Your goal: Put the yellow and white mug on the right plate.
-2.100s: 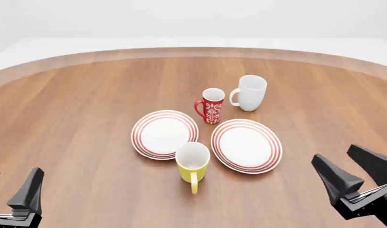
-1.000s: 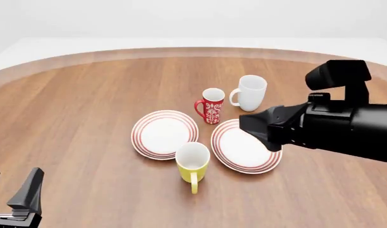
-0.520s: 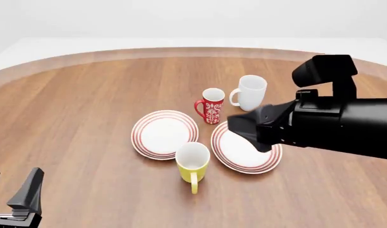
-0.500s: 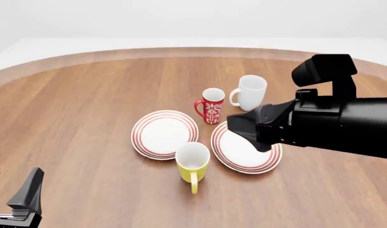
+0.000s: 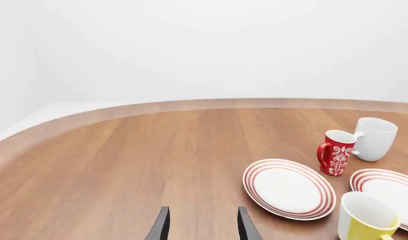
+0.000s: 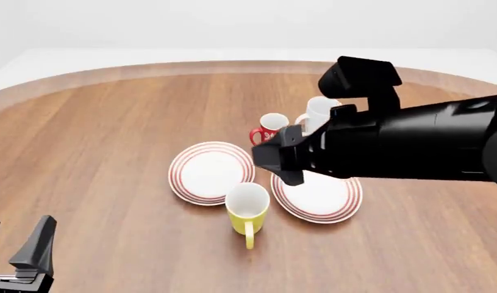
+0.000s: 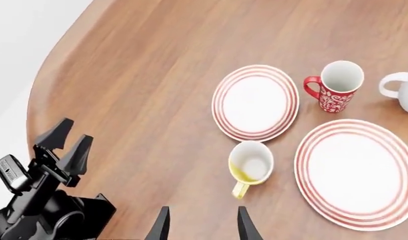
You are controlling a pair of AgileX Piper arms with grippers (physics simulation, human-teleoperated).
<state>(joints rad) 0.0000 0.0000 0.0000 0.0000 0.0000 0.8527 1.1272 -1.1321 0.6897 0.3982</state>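
The yellow mug (image 6: 247, 209) stands on the table just beside the right plate (image 6: 333, 196), untouched. The right gripper (image 7: 199, 226) hangs above it, fingers spread, holding nothing.

The round brown wooden table (image 6: 110, 140) is showing straight plank grain under a smooth satin finish, with a paler band running along its curved edge. The short yellow mug with a white inside (image 6: 247, 208) is looking like smooth glazed ceramic, as are the round white right plate with red rings (image 6: 330, 198), its look-alike white left plate with red rings (image 6: 211, 172), the tall red-and-white patterned mug (image 7: 339, 85) and the plain white mug (image 5: 375, 138). The black right arm (image 6: 411, 143) and the black left end effector (image 6: 21, 259) are appearing as matt hard plastic, with faint soft highlights
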